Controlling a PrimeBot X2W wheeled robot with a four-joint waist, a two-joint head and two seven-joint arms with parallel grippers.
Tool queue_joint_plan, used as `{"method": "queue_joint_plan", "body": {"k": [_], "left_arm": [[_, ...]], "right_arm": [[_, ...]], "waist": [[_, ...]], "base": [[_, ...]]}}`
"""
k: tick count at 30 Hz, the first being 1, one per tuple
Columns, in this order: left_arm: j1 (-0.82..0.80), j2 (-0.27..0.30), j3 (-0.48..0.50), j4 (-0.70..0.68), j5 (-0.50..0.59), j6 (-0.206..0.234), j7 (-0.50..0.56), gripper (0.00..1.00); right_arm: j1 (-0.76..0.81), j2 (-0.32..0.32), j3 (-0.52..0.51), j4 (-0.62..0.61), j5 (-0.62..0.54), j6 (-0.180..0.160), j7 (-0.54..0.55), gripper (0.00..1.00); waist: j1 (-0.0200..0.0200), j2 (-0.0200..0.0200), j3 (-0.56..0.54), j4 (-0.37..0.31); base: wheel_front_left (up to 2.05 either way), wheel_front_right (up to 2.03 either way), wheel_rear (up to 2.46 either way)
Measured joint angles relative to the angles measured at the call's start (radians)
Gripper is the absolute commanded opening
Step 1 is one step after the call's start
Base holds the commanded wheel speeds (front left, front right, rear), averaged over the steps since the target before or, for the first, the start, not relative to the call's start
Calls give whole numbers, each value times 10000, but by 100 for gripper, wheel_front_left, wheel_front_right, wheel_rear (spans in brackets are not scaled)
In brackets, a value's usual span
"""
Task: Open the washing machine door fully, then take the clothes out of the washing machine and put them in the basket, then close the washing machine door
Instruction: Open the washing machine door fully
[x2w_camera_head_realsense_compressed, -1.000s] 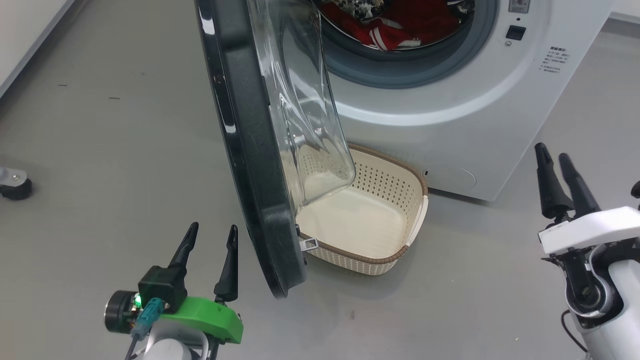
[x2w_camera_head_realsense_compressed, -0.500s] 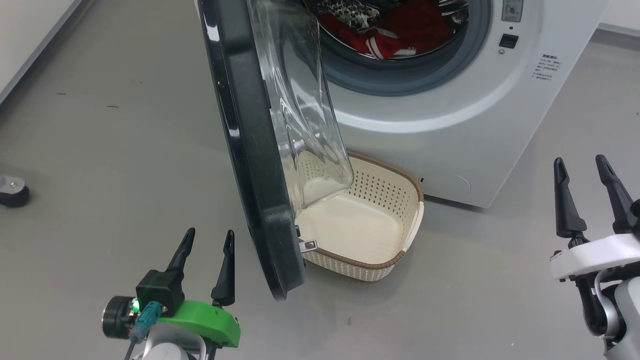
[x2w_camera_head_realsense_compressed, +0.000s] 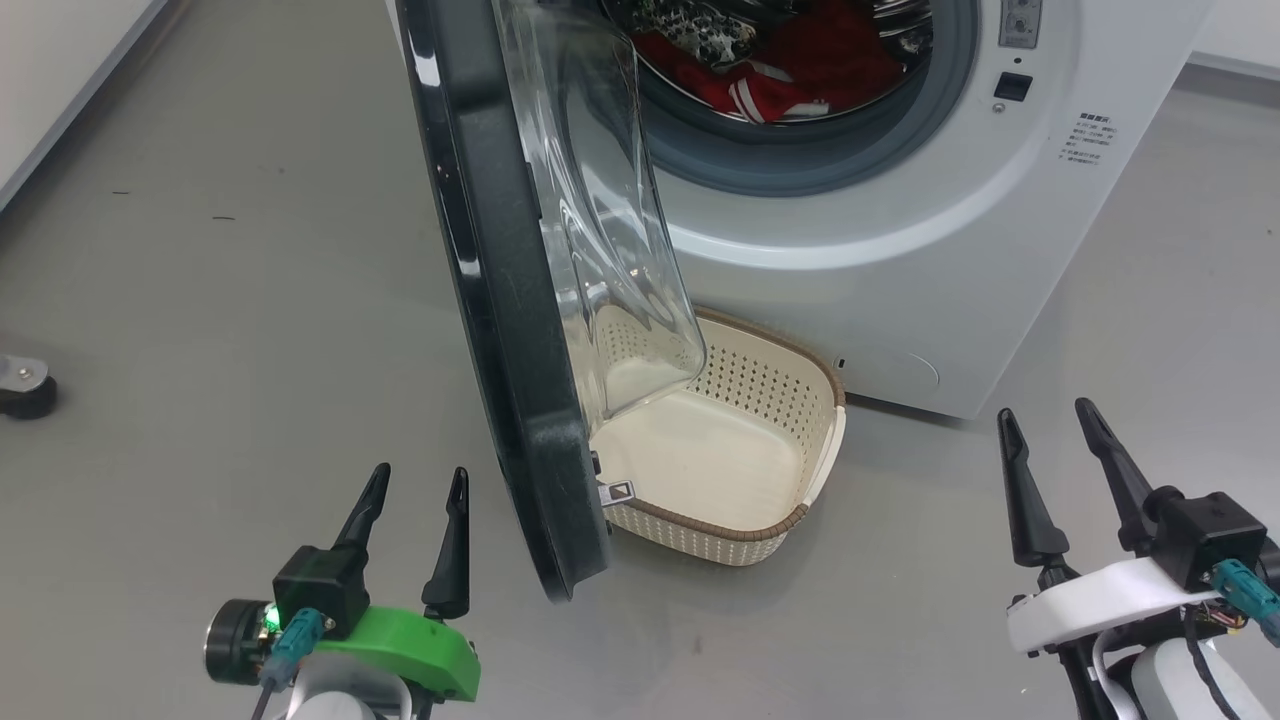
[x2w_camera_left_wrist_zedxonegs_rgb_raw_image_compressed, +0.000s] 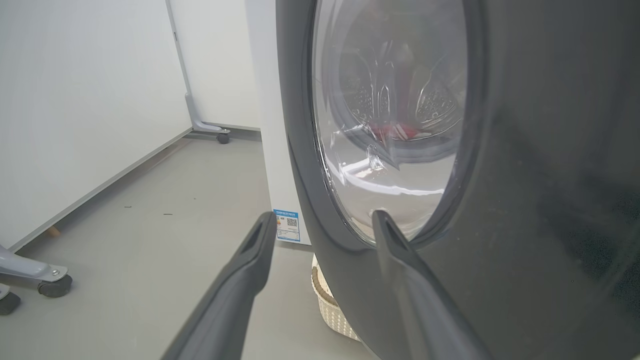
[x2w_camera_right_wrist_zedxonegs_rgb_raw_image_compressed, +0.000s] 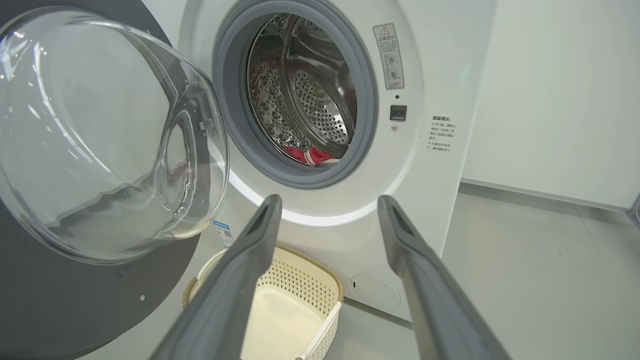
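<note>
The glossy black door (x2w_camera_head_realsense_compressed: 520, 400) stands half open over the cream basket (x2w_camera_head_realsense_compressed: 790, 525), red clothes (x2w_camera_head_realsense_compressed: 800, 60) inside the washing machine (x2w_camera_head_realsense_compressed: 900, 250); left gripper (x2w_camera_head_realsense_compressed: 421, 470) and right gripper (x2w_camera_head_realsense_compressed: 1044, 410) gape wide, both empty

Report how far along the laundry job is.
Done: the washing machine door stands open, though not swung fully back, overhanging the basket. In hand: nothing; left gripper and right gripper hover with jaws open, empty. Left: the clothes lie in the washing machine, the basket is empty, the door needs closing.
</note>
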Motion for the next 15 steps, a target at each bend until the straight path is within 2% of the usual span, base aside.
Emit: {"method": "queue_joint_plan", "body": {"k": [15], "left_arm": [[4, 0, -25, 54, 0, -2, 0, 100]], "right_arm": [[257, 591, 6, 33, -614, 127, 0, 100]], "waist": [[0, 0, 14, 23]], "base": [[0, 0, 0]]}}
